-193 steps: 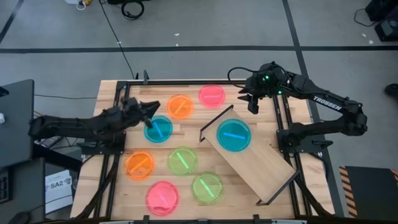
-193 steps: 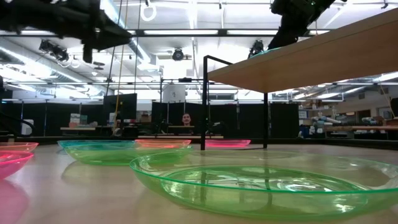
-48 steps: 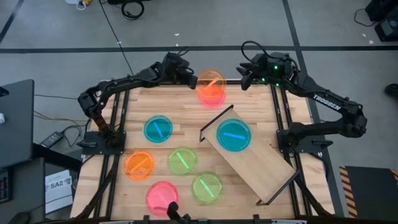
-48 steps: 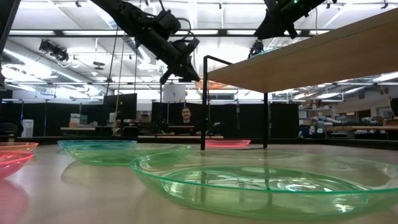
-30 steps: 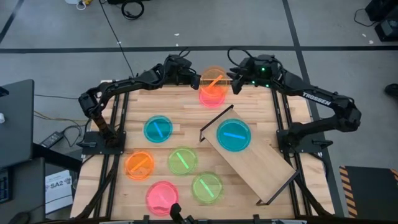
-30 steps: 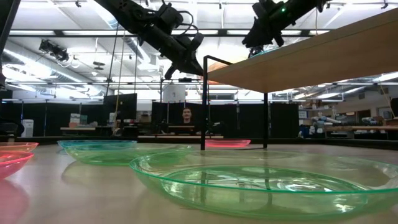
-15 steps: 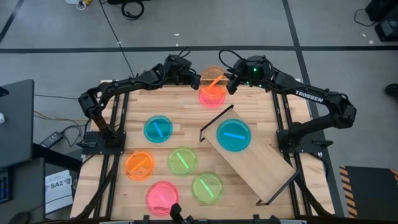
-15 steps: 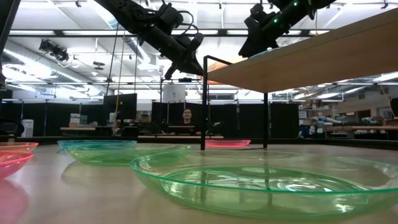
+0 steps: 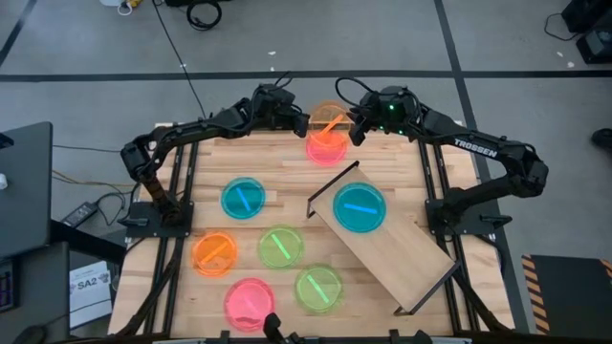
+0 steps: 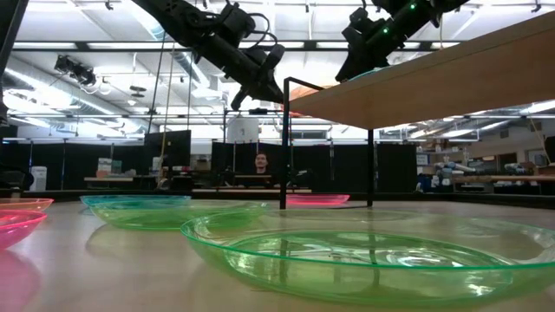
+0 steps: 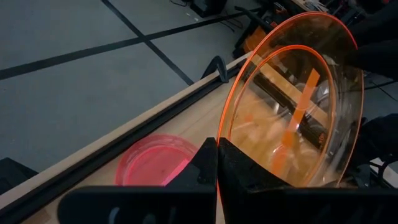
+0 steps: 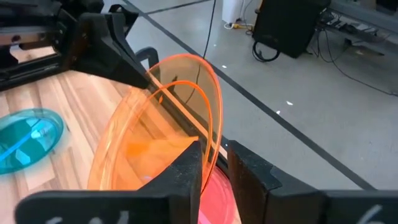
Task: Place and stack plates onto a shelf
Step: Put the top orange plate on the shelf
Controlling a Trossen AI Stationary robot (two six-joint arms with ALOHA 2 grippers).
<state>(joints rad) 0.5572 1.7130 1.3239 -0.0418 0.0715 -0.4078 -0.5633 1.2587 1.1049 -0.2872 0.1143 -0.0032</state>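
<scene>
Both arms met over the far edge of the table, holding one orange plate in the air above a pink plate that lay flat on the wood. The left gripper had its fingers pressed together on the plate's rim on one side. The right gripper stood at the opposite rim, its fingers straddling the edge with a narrow gap, not clearly squeezing it. The plate was tilted steeply. The shelf sat diagonally on the right half of the table with one blue plate on it. Another blue plate, two green ones, an orange and a pink lay well apart on the tabletop
</scene>
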